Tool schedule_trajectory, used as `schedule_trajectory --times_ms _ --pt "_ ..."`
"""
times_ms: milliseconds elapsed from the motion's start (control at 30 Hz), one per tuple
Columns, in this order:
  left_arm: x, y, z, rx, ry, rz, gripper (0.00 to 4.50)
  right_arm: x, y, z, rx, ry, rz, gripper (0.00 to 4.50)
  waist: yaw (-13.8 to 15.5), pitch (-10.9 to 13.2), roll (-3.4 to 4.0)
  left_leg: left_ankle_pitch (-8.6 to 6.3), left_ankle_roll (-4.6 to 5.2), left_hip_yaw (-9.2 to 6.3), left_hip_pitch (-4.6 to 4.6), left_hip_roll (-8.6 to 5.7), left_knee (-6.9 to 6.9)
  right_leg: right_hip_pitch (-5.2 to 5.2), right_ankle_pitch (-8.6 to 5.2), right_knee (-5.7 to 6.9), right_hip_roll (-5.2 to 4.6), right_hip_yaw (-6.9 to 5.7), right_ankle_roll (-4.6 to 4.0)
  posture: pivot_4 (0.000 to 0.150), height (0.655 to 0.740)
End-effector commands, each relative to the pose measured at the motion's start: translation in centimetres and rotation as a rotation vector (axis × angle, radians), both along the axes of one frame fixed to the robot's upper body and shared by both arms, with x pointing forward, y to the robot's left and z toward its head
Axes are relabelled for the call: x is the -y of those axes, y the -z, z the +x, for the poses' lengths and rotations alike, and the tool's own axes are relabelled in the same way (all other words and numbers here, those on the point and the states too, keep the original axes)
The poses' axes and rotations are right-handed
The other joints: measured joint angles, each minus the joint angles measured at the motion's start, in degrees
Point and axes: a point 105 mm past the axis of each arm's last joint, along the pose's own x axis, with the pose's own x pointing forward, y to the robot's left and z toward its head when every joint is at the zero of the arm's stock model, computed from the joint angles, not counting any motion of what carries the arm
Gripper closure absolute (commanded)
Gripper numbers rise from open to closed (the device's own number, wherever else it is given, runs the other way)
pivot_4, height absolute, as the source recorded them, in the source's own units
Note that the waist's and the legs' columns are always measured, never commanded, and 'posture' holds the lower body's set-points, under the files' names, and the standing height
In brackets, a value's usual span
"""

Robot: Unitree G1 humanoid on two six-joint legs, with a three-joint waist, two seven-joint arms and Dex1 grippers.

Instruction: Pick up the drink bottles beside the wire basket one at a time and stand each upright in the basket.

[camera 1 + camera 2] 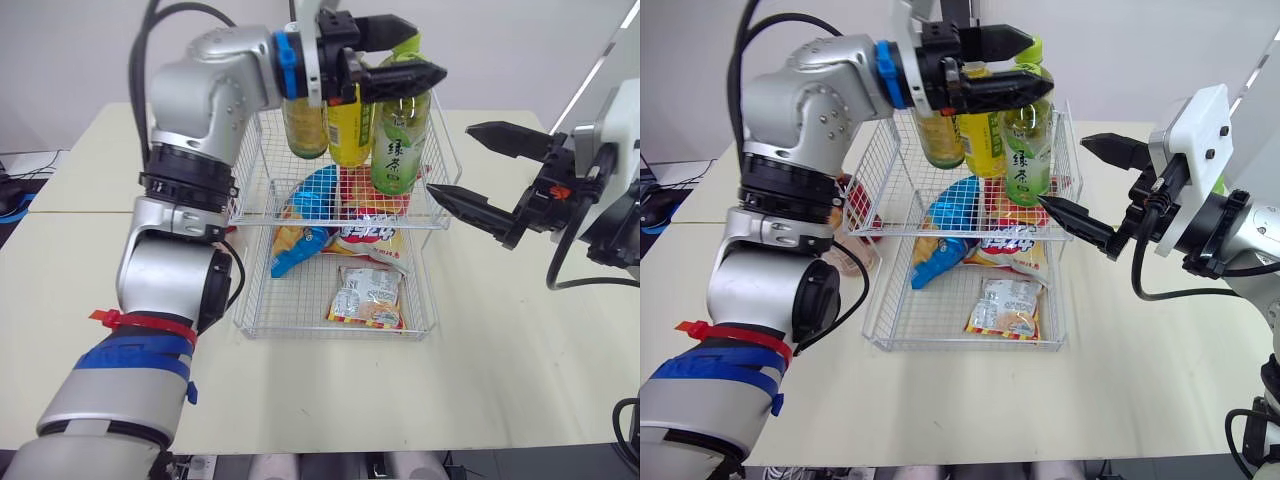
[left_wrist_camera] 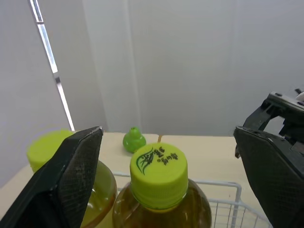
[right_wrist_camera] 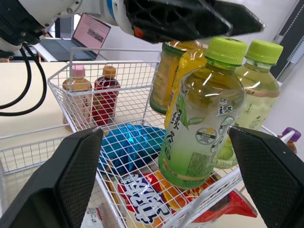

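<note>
Left end effector (image 2: 167, 133) is wide open, its fingers either side of the lime-green cap of a clear green-tea bottle (image 1: 398, 140), not touching it. The bottle stands upright in the top tier of the white wire basket (image 1: 290, 300), beside a yellow-labelled bottle (image 1: 347, 130). Right end effector (image 1: 450, 160) is spread open and empty, just beside the basket's right side, over the cream surface (image 1: 500, 350).

Bright even light, faint soft shadows on table (image 1: 500, 380), highlights on bottle (image 3: 204, 116)

Yellow bottle (image 1: 348, 135) top hidden behind left end effector (image 1: 424, 50); small print on green tea bottle (image 1: 397, 150) label unreadable
</note>
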Motion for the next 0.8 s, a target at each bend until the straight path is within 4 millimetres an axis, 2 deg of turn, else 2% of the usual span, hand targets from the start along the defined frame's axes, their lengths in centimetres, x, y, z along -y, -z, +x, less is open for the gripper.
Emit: schedule_trajectory --times_ms 33,100,167,267,400,533,733,800 --pt "-2.8 -2.2 -1.7 0.056 -0.027 -0.068 0.03 -0.9 -1.1 -0.8 0.037 -0.078 -0.002 0.0 -0.2 0.0 0.04 0.0 0.0 0.03 0.02 0.02 0.0 0.0 0.0 0.0 0.01 0.03 0.0 0.15 0.74" --pt "-4.4 -2.1 -1.8 0.062 -0.076 -0.08 0.03 -1.4 -1.1 -0.8 0.028 -0.117 -0.005 0.0 -0.1 0.0 0.07 0.0 -0.01 -0.01 0.05 0.05 0.0 0.02 0.0 0.02 0.03 0.0 0.0 0.15 0.74" --pt "-7.4 -1.7 -1.5 0.074 -0.202 -0.093 0.03 -2.7 -1.0 -0.9 0.011 -0.197 -0.018 0.0 -0.1 0.0 0.08 0.01 -0.02 -0.05 0.08 0.05 0.02 0.07 0.0 0.03 0.03 -0.03 0.0 0.15 0.74" --pt "-10.9 -1.3 -1.3 0.082 -0.367 -0.12 0.03 -4.0 -1.0 -0.8 -0.01 -0.291 -0.03 0.0 -0.3 0.0 0.12 0.02 -0.03 -0.02 0.13 0.07 0.04 0.07 0.0 0.09 0.02 0.01 -0.01 0.15 0.74" --pt "-14.1 -0.9 -2.1 0.106 -0.506 -0.135 0.03 -5.4 -0.8 -0.6 -0.025 -0.389 -0.049 0.0 0.1 0.0 0.11 0.02 -0.04 -0.06 0.09 0.07 0.05 0.06 0.01 0.08 0.01 -0.04 -0.01 0.15 0.74" --pt "-19.9 0.7 -5.1 0.098 -0.755 -0.12 0.03 -7.4 -0.8 0.1 -0.028 -0.528 -0.042 0.0 -0.3 0.0 0.11 0.02 -0.04 0.02 0.1 0.06 0.03 0.05 0.0 0.03 -0.07 0.04 -0.01 0.15 0.74" --pt "-25.3 5.0 -9.9 0.004 -0.998 -0.105 0.03 -9.0 -0.2 1.1 -0.025 -0.636 -0.05 0.0 -0.2 0.0 0.1 0.03 -0.05 -0.08 0.1 0.12 0.05 0.07 0.0 0.09 -0.05 -0.08 -0.01 0.15 0.74" --pt "-26.1 6.4 -11.2 -0.034 -1.041 -0.093 0.03 -9.2 -0.2 1.3 -0.022 -0.655 -0.05 0.0 0.0 0.0 0.09 0.03 -0.06 -0.07 0.12 0.11 0.06 0.09 0.01 0.09 -0.09 -0.08 -0.01 0.15 0.74"
